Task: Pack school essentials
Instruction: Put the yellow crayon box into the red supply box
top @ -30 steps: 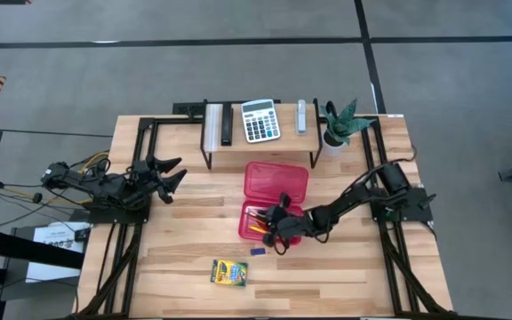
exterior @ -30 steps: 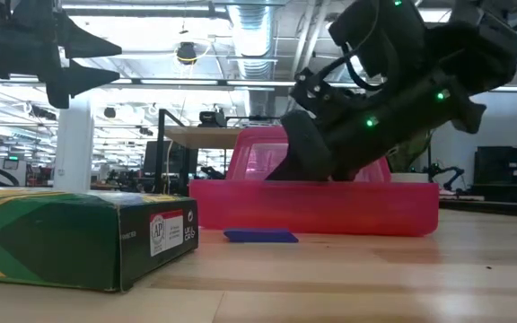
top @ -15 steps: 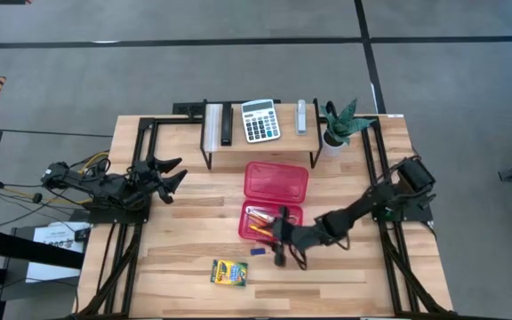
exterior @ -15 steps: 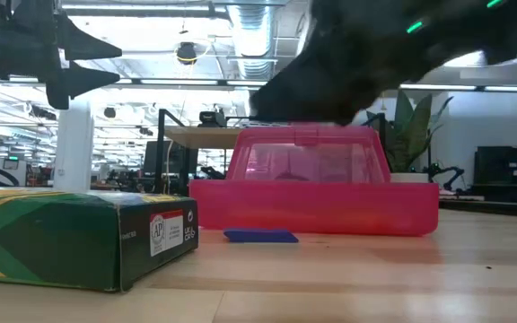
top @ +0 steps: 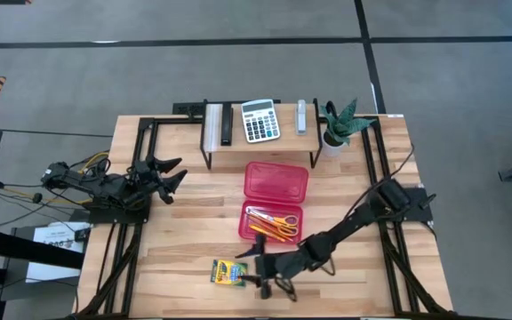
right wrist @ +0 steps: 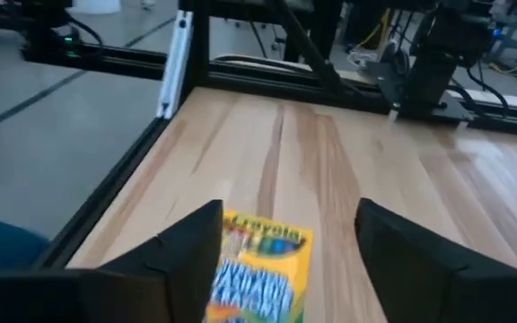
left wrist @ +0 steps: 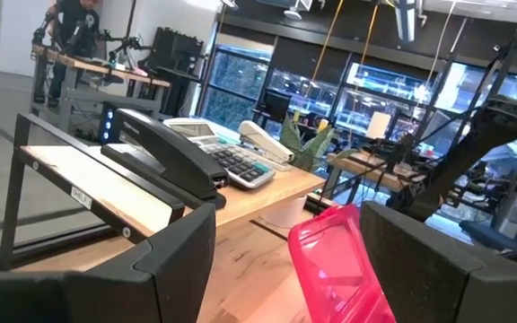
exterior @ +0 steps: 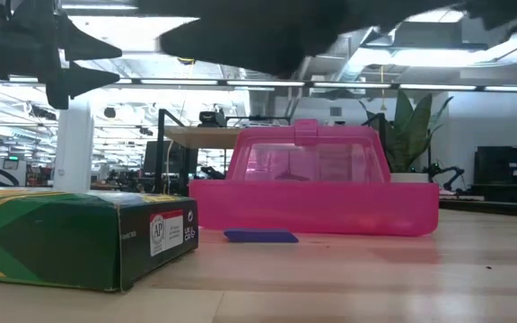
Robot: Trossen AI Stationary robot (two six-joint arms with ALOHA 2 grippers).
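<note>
The red translucent case (top: 274,200) lies open mid-table, its lid toward the far side. Its tray (top: 270,233) holds orange-handled scissors (top: 279,222) and thin pencils (top: 258,213). The crayon box (top: 228,272) lies flat near the front edge. The blue eraser (exterior: 260,236) lies on the table between the crayon box (exterior: 70,238) and the case (exterior: 312,193). My right gripper (top: 254,269) hovers open just right of the crayon box (right wrist: 258,269), which shows between its fingers, untouched. My left gripper (top: 169,173) waits open at the table's left.
A shelf at the far edge carries a grey calculator (top: 259,120), a black stapler (top: 226,124) and a small silver item; a potted plant (top: 338,124) stands to its right. Bare wood lies to the right of the right arm, near the front edge.
My right gripper has drawn out of the case tray and moved toward the table's near edge and left, toward the crayon box, opening as it went. The scissors, hidden under it before, now show lying in the tray.
</note>
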